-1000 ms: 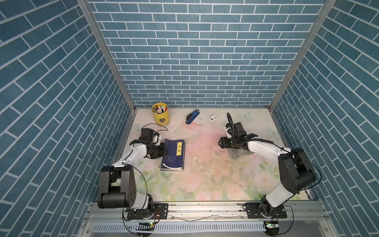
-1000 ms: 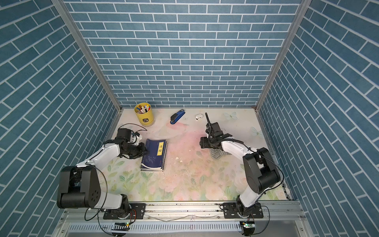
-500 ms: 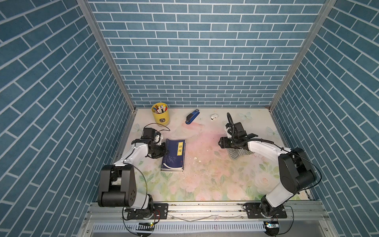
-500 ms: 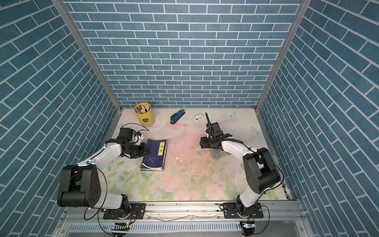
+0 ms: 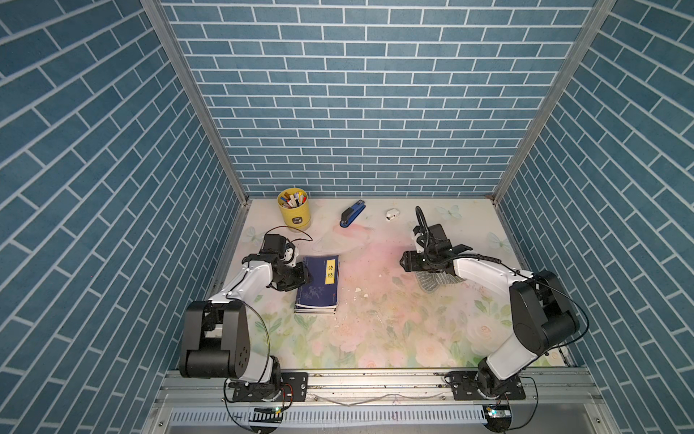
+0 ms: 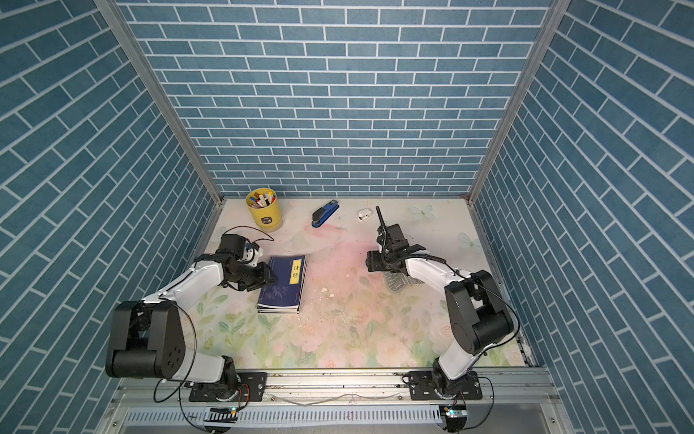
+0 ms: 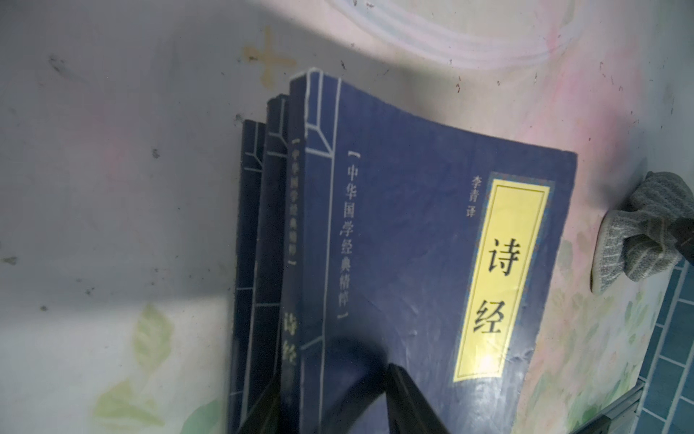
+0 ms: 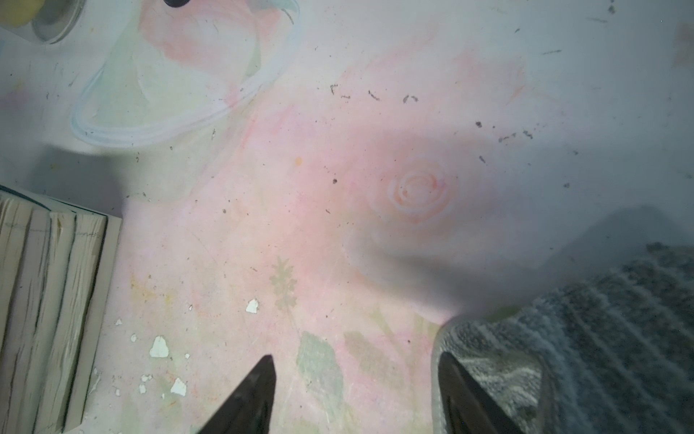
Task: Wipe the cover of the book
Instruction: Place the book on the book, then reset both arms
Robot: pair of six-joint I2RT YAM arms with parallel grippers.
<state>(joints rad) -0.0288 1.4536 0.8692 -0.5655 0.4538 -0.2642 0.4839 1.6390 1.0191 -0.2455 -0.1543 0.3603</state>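
Book [image 5: 319, 285] | left hand [image 5: 306, 275] at spine [image 7: 296, 225] | right hand [image 5: 404, 261] beside cloth [image 5: 437, 281]

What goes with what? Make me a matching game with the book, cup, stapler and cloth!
Things:
1. book
2. cup
3. stapler
4. cloth

Clues:
A. grey with stripes
B. yellow, full of pens
C. dark blue with a yellow label
D. blue and black, near the back wall

Pairs: 1-C, 2-B, 3-D, 4-A
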